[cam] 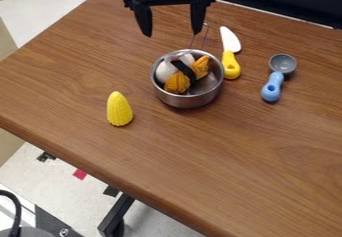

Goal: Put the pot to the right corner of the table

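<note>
My gripper (172,32) hangs at the top of the view, above and behind the pot, its two fingers spread wide with nothing between them. The silver metal pot (190,100) stands upright near the middle of the wooden table (220,166). Inside it lie a whitish round piece (165,72) and an orange piece with a black band (178,82). The pot's thin wire handle (206,33) sticks up at its back, just below the gripper's right finger.
A yellow toy corn (119,110) stands left of the pot. Right of the pot lie a knife with a yellow handle (230,65) and a grey scoop with a blue handle (272,87). The table's front edge runs diagonally along the lower left.
</note>
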Available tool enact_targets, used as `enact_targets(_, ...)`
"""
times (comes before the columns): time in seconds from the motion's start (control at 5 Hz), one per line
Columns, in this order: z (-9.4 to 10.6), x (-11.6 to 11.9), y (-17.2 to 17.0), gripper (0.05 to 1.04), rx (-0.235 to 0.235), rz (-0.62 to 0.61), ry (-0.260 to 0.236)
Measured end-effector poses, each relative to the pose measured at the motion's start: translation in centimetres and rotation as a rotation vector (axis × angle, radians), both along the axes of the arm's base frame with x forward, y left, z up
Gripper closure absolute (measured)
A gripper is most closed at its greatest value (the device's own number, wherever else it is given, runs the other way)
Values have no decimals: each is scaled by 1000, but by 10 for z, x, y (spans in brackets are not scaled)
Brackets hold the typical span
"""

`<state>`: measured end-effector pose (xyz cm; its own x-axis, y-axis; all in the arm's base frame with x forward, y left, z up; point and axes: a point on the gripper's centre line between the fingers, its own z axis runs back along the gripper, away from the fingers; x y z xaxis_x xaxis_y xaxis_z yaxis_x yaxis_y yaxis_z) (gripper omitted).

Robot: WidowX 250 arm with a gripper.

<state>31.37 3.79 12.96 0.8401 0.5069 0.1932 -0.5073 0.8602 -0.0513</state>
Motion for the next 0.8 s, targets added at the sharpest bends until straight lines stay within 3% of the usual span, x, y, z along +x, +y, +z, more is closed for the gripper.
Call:
enact_targets(0.2, -9, -2, -1, 84, -3, -2, 29)
enact_targets(0.4, -13, -3, 3, 84, 6, -10, 24)
enact_targets(0.8, -16, -5, 23, 84, 18, -187, 41)
